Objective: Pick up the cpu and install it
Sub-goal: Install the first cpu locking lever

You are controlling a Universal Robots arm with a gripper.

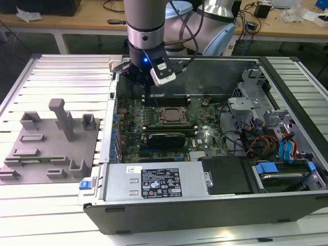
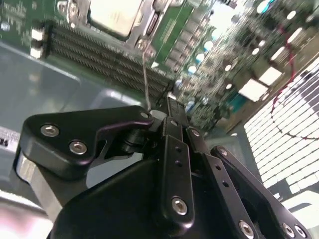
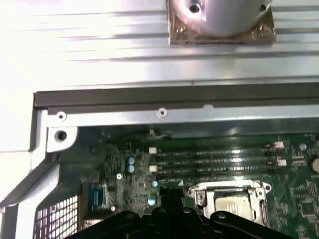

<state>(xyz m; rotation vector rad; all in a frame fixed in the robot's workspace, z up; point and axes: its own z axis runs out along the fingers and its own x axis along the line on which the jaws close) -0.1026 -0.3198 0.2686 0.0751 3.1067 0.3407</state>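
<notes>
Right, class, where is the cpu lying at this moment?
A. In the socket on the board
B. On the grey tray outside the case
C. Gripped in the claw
A: in the first wrist view the pale silver cpu sits inside the metal-framed socket on the board.

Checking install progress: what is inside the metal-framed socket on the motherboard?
In the first wrist view, the cpu lies inside the socket frame, its silver top showing. Whatever lies beneath it is covered.
</notes>
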